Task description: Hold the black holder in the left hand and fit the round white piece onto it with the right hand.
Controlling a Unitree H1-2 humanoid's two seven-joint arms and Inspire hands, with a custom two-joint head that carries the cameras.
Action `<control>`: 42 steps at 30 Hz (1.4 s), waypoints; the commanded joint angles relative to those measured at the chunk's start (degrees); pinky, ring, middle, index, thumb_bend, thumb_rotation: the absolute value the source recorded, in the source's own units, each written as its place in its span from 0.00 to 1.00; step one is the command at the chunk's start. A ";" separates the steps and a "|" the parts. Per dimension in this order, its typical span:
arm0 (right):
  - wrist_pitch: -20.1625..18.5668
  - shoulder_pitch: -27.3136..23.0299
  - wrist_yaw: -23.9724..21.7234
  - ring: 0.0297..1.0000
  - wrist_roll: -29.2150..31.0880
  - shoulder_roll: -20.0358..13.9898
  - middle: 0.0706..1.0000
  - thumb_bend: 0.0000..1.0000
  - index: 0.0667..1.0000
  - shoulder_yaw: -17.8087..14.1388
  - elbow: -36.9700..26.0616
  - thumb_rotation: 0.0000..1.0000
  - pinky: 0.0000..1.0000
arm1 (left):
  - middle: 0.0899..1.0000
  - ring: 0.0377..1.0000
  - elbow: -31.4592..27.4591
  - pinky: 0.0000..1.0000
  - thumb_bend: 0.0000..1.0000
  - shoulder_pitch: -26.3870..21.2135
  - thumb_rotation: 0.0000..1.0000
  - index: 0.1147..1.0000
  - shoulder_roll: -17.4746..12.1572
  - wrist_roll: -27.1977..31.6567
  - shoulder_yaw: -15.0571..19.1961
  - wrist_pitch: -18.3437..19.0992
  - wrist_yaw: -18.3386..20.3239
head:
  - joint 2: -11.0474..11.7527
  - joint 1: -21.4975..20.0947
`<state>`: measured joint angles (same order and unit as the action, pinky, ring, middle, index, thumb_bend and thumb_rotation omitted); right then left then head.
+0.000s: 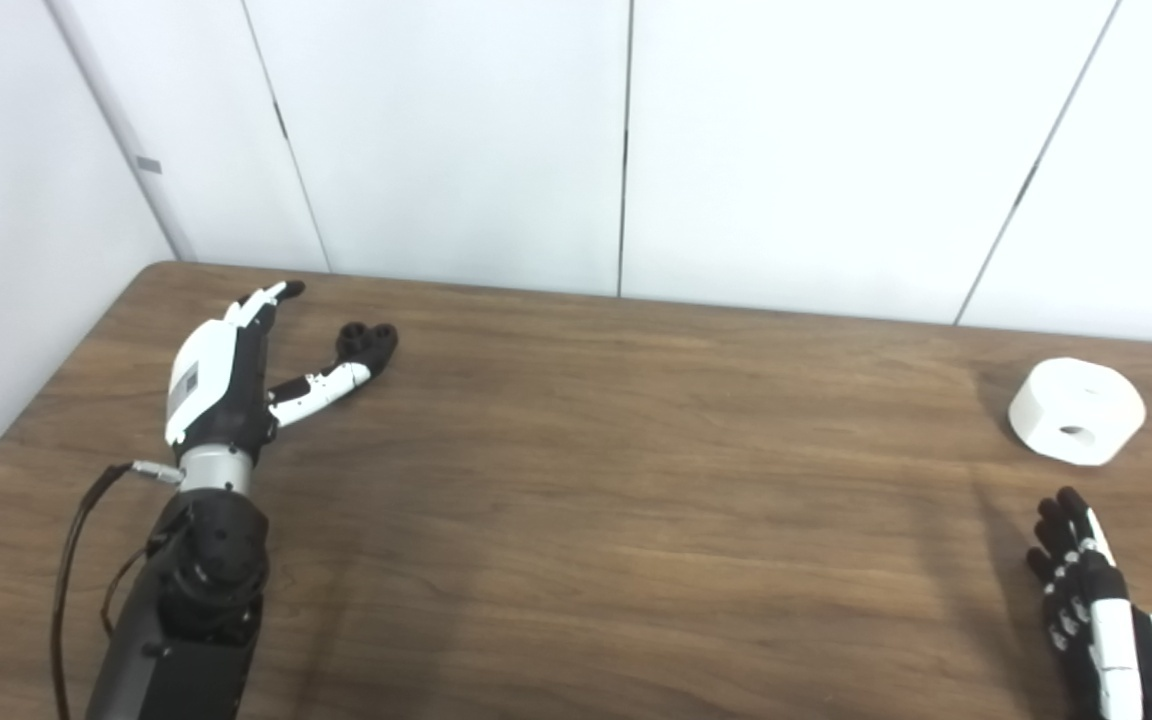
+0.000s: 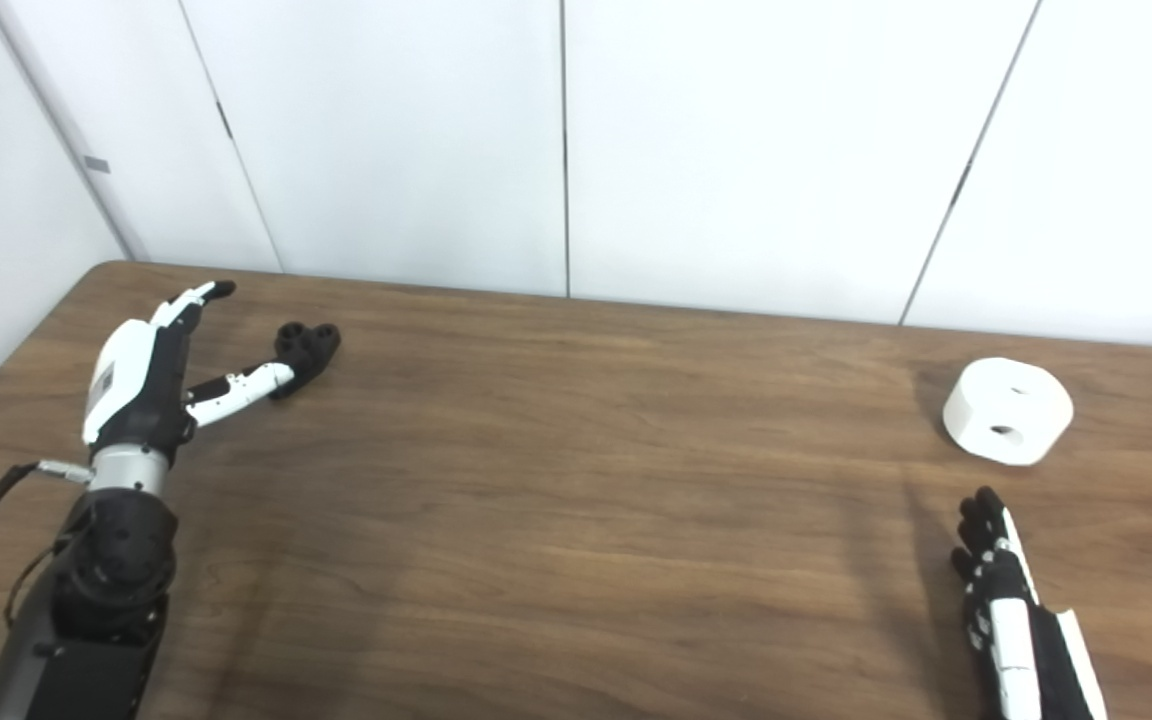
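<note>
Black holder (image 1: 368,343) sits far-left on tabletop (image 1: 576,500), small, rigid-looking, probably light; left hand (image 1: 226,375) spread open, empty, thumb tip right at it. Round white piece (image 1: 1076,411) far right, looks hard, smooth; grab by rim. Right hand (image 1: 1096,600) empty, fingers (image 1: 1061,525) loosely extended, just short of it.

the holder (image 1: 367,345) lies on the worktop (image 1: 616,480) at its far left, near the back edge. the left hand (image 1: 226,375) is just left of it and slightly nearer the viewer, fingers spread, with the thumb (image 1: 321,390) reaching to the holder's near side. the round piece (image 1: 1076,411) sits on the worktop far to the right, well apart from the holder. the right hand (image 1: 1096,600) is in front of the round piece, near the right edge, not touching it. a panelled wall (image 1: 626,150) stands behind the worktop.
</note>
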<state>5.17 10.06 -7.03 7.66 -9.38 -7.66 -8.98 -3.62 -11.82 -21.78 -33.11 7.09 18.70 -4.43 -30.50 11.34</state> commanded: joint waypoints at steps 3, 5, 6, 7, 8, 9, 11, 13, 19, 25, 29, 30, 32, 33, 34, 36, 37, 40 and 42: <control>1.30 1.78 -0.16 1.00 0.78 1.21 0.98 0.63 0.99 0.74 2.62 0.97 1.00 | 0.92 0.97 4.55 1.00 0.96 -5.18 0.57 0.84 -4.25 -4.33 -1.69 -0.67 -2.52 | -0.59 -0.52; 0.94 1.97 -0.15 1.00 0.74 1.19 0.98 0.64 0.99 0.83 2.13 0.96 1.00 | 0.94 0.99 6.58 1.00 0.98 -6.38 0.61 0.85 -5.27 -5.70 -2.97 0.63 -1.96 | -1.15 -0.53; 0.87 2.06 -0.15 1.00 0.83 1.21 0.98 0.65 0.99 0.81 1.98 0.96 1.00 | 0.94 0.99 7.23 1.00 0.98 -6.72 0.61 0.84 -5.62 -6.10 -3.43 0.82 -2.01 | -1.19 -0.59; 0.91 2.11 -0.15 0.99 0.83 1.21 0.98 0.65 0.99 0.81 1.94 0.96 1.00 | 0.95 1.00 7.90 1.00 0.98 -7.02 0.61 0.84 -5.89 -6.46 -3.83 0.82 -2.29 | -1.19 -0.59; 0.93 2.22 -0.20 0.98 0.85 1.19 0.98 0.66 0.99 0.83 1.80 0.95 1.00 | 0.94 0.99 8.42 1.00 0.98 -7.33 0.61 0.84 -6.07 -6.80 -4.16 1.11 -2.33 | -1.27 -0.28; 0.92 2.33 -0.20 0.98 0.83 1.20 0.98 0.67 0.98 0.85 1.67 0.96 1.00 | 0.95 1.00 9.03 1.00 0.98 -7.65 0.61 0.83 -6.19 -7.07 -4.41 1.30 -2.45 | -1.26 -0.23; 0.90 2.52 -0.21 0.97 0.79 1.20 0.98 0.67 0.98 0.90 1.34 0.96 1.00 | 0.95 1.00 9.90 1.00 0.98 -8.22 0.62 0.83 -6.30 -7.57 -4.80 2.20 -2.41 | -1.07 -0.30; 0.75 2.66 -0.08 0.97 0.67 1.24 0.98 0.67 0.98 0.92 1.03 0.96 1.00 | 0.95 1.00 10.84 1.00 0.99 -8.81 0.62 0.83 -6.35 -7.68 -5.14 3.16 -2.36 | -1.30 -0.06; 0.26 2.83 0.00 0.97 0.57 1.04 0.98 0.66 0.98 0.94 0.48 0.96 1.00 | 0.94 0.99 13.36 1.00 0.99 -10.09 0.60 0.82 -6.23 -7.63 -6.18 4.84 -2.08 | -1.83 0.33; -0.44 3.01 0.39 0.98 0.44 1.09 0.98 0.67 0.98 0.81 -0.13 0.98 1.00 | 0.95 1.00 13.67 1.00 1.00 -10.42 0.59 0.82 -6.04 -5.93 -6.56 5.84 -0.76 | -2.20 -0.07; -0.25 2.99 0.10 0.98 0.72 0.82 0.98 0.67 0.98 0.75 0.16 0.97 1.00 | 0.93 0.98 14.19 1.00 1.00 -10.51 0.60 0.82 -5.78 -6.07 -7.17 5.76 -1.32 | -1.35 0.55; -0.20 3.00 0.07 0.98 0.65 0.77 0.98 0.67 0.98 0.77 0.24 0.97 1.00 | 0.92 0.98 14.41 1.00 1.00 -10.49 0.60 0.81 -5.64 -5.99 -7.20 5.74 -1.59 | -1.36 0.60; -0.15 3.03 0.18 0.98 0.48 0.86 0.98 0.67 0.98 0.81 0.27 0.98 1.00 | 0.91 0.97 14.60 1.00 1.00 -10.45 0.59 0.81 -5.42 -5.73 -7.06 5.96 -1.77 | -0.71 0.18; 0.04 3.01 0.28 0.98 0.33 0.96 0.97 0.67 0.98 0.83 0.30 0.98 1.00 | 0.91 0.97 14.72 1.00 1.00 -10.48 0.59 0.81 -5.18 -5.17 -6.67 6.17 -1.69 | -0.71 0.18; 0.35 2.99 0.35 0.98 0.12 1.06 0.97 0.66 0.98 0.89 0.43 0.97 1.00 | 0.92 0.97 14.99 1.00 1.00 -10.48 0.58 0.81 -5.02 -4.56 -6.28 6.05 -1.74 | -0.45 -0.21; 0.83 2.93 0.54 0.98 -0.29 1.28 0.97 0.64 0.98 1.02 0.61 0.95 1.00 | 0.91 0.96 15.44 0.99 0.99 -10.46 0.56 0.80 -4.76 -3.17 -5.52 5.81 -1.69 | -0.58 -0.86; 0.88 2.92 0.59 0.98 -0.39 1.37 0.97 0.63 0.98 1.06 0.61 0.95 1.00 | 0.91 0.96 15.59 0.99 0.99 -10.40 0.56 0.80 -4.74 -2.82 -5.44 5.72 -1.74 | -0.57 -0.97; 0.74 3.02 0.53 0.98 -0.41 1.55 0.97 0.62 0.98 1.24 0.34 0.94 1.00 | 0.91 0.96 16.52 0.98 1.00 -10.36 0.55 0.77 -4.98 -2.79 -5.97 5.67 -1.85 | -0.66 -1.33; 0.51 3.17 0.68 0.98 -0.95 1.65 0.97 0.62 0.98 1.39 0.03 0.94 1.00 | 0.90 0.96 17.53 0.98 1.00 -10.44 0.54 0.77 -5.01 -3.02 -6.33 5.60 -2.22 | -0.70 -1.54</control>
<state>4.88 11.23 -6.79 6.60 -9.23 -7.22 -10.13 13.73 -19.68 -25.35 -35.60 0.58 24.78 -4.64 -31.11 9.76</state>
